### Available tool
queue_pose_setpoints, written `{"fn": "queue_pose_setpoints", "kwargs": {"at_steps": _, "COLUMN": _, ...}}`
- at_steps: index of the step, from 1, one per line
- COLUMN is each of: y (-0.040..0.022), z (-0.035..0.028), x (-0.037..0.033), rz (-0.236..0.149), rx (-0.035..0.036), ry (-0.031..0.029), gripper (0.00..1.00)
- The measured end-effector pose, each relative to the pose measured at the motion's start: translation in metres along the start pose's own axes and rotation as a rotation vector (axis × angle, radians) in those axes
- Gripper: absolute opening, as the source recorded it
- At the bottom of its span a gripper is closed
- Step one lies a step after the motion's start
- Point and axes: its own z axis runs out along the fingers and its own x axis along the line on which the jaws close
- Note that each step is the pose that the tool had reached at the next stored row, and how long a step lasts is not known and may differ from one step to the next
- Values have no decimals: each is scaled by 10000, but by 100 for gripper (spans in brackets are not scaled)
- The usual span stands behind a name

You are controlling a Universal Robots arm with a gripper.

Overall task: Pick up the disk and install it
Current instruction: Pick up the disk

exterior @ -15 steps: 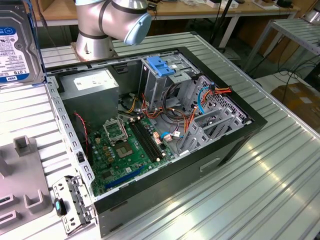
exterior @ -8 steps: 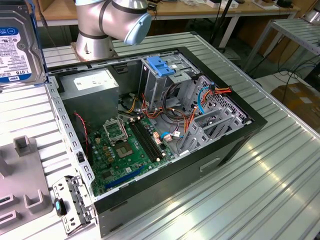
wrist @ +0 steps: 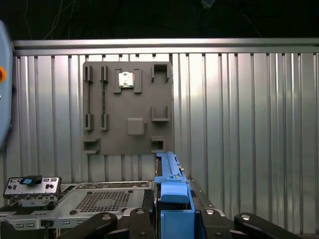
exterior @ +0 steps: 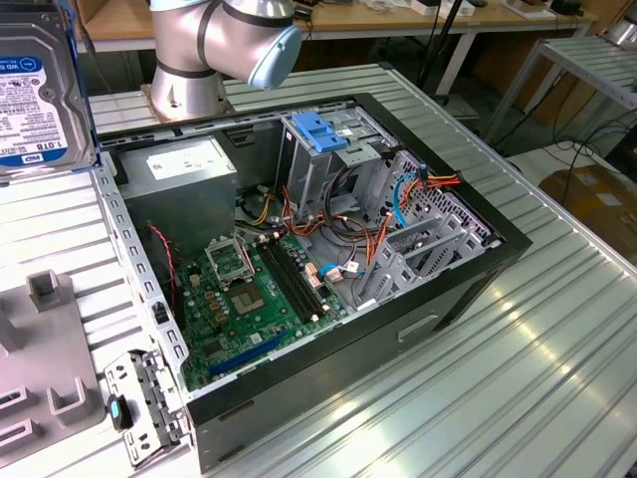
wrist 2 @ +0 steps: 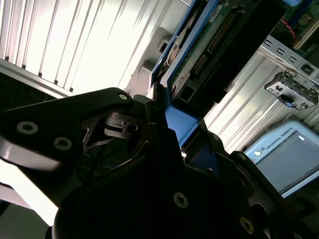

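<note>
One disk [exterior: 35,85] is all I have to mind, and my tool [wrist: 174,221] is clenched on it. In both wrist views its blue rail [wrist 2: 177,117] sits inside the grip, with the rest of the body standing out beyond. In the exterior view the disk hangs in the air with its label facing the camera. It is at about ten o'clock from the open case [exterior: 458,289], well apart from it and above the ribbed surface [exterior: 518,378]. In the first wrist view the grey fixture plate [wrist: 127,107] lies on that surface beyond the disk.

I judge the step in hand to be the carry toward the case. The likely home is the cage [exterior: 309,174] under the blue latch [exterior: 320,134], at about twelve o'clock inside the case, near the power supply [exterior: 189,169].

To do this well I would leave the grip as it is, since a flat metal body held by one end could pivot if I slacken. I would bring the disk in high over the case wall and square the rails to the cage before any descent. The loose cables [exterior: 398,194], at about five o'clock from the cage, are the snag risk, so I would stay clear of that side. I cannot tell from here which face of the cage is open.
</note>
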Motion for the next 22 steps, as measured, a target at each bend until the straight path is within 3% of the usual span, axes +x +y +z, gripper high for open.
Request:
{"fn": "queue_pose_setpoints", "kwargs": {"at_steps": 8, "y": -27, "z": -1, "x": 33, "rz": 0, "rx": -1, "ry": 1, "gripper": 37}}
{"fn": "queue_pose_setpoints", "kwargs": {"at_steps": 22, "y": -196, "z": 0, "x": 28, "rz": 0, "rx": 0, "ry": 1, "gripper": 37}}
